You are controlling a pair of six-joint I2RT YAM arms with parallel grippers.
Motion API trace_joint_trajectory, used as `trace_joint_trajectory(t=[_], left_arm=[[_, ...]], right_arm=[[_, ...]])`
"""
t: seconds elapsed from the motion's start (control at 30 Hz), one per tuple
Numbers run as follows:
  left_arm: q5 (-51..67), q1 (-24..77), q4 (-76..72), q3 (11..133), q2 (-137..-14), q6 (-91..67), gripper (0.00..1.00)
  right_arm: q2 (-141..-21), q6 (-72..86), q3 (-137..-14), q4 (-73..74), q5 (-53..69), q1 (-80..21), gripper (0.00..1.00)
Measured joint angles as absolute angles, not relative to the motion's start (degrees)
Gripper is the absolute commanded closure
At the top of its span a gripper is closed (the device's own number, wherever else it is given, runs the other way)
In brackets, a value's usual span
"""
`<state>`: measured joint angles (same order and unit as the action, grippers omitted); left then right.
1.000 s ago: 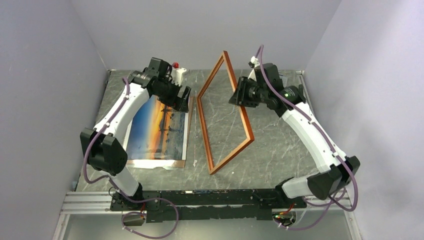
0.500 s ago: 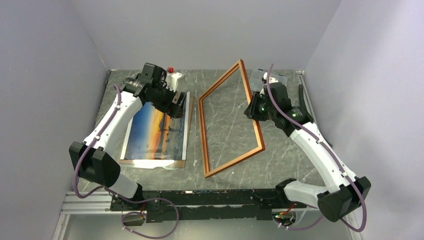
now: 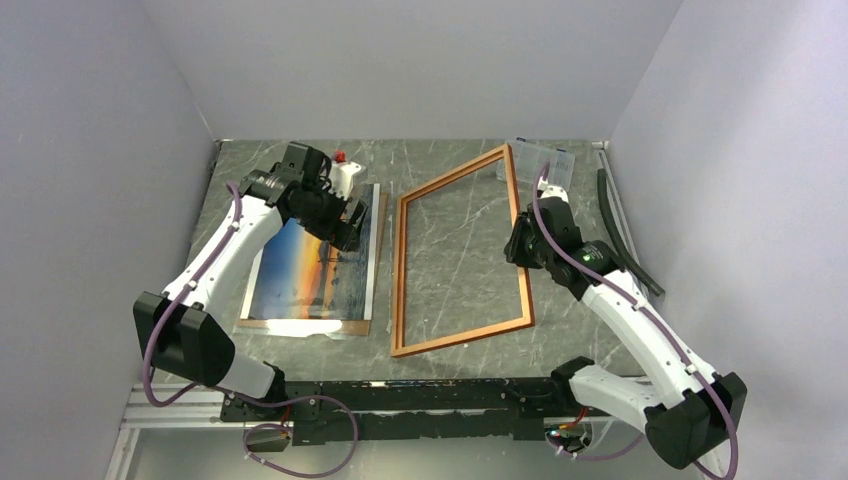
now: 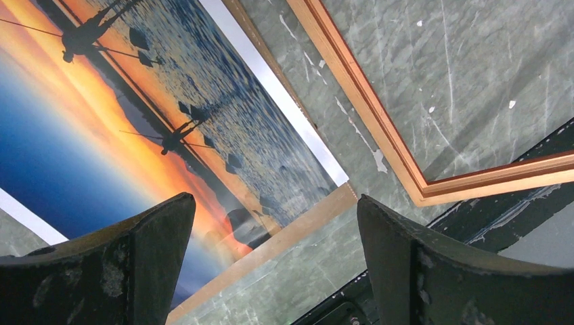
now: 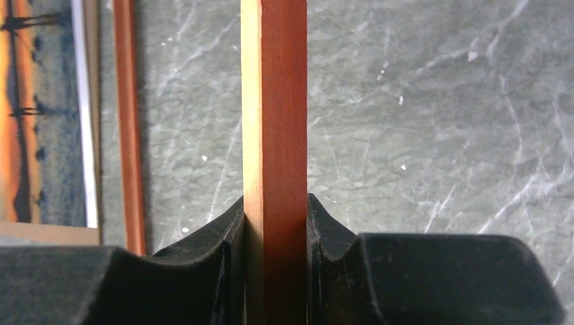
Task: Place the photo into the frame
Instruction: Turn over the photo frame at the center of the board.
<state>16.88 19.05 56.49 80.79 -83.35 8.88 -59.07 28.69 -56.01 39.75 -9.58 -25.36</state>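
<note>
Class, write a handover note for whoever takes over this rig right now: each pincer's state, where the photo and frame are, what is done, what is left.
Left pincer: open, empty, above the photo.
Right pincer: shut on the frame's right rail.
Photo: face up on a brown board, left of the frame, not touching it.
Frame: left rail on the table; right rail still held up.
Done: frame partly lowered beside the photo.
Left: finish lowering the frame, put the photo into the frame.
</note>
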Motion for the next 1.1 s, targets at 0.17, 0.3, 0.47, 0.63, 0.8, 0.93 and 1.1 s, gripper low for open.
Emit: trace_joint_trajectory(t=[0.17,0.3,0.47,0.63,0.8,0.93,1.1], left_arm=[[16.62,19.00,56.36,80.16,-83.40,9.45,0.05],[16.62,18.94,55.83,79.92,-83.44,9.63,0.05],[16.67,18.96,55.33,79.92,-83.83,9.89,0.05],[16.64,18.94,54.74,79.92,-85.06,10.09,0.05],[16.58,18.94,54.28,79.92,-86.28,10.28,0.05],[16.53,18.94,54.17,79.92,-86.30,10.46,0.05],[15.99,18.94,53.54,79.57,-86.30,10.90,0.05]], right_arm=[[-57.87,29.69,-51.24,39.42,-12.78,-25.50,0.81],[-57.98,30.89,-47.13,39.22,-15.20,-25.65,0.81],[-60.20,32.47,-44.51,40.01,-19.22,-25.69,0.80],[-62.15,32.64,-44.07,39.40,-20.71,-25.69,0.80],[-66.59,32.51,-44.07,38.44,-20.78,-25.67,0.76],[-70.17,32.16,-44.07,38.09,-19.42,-25.63,0.74],[-72.58,32.27,-44.07,38.06,-17.69,-25.58,0.70]])
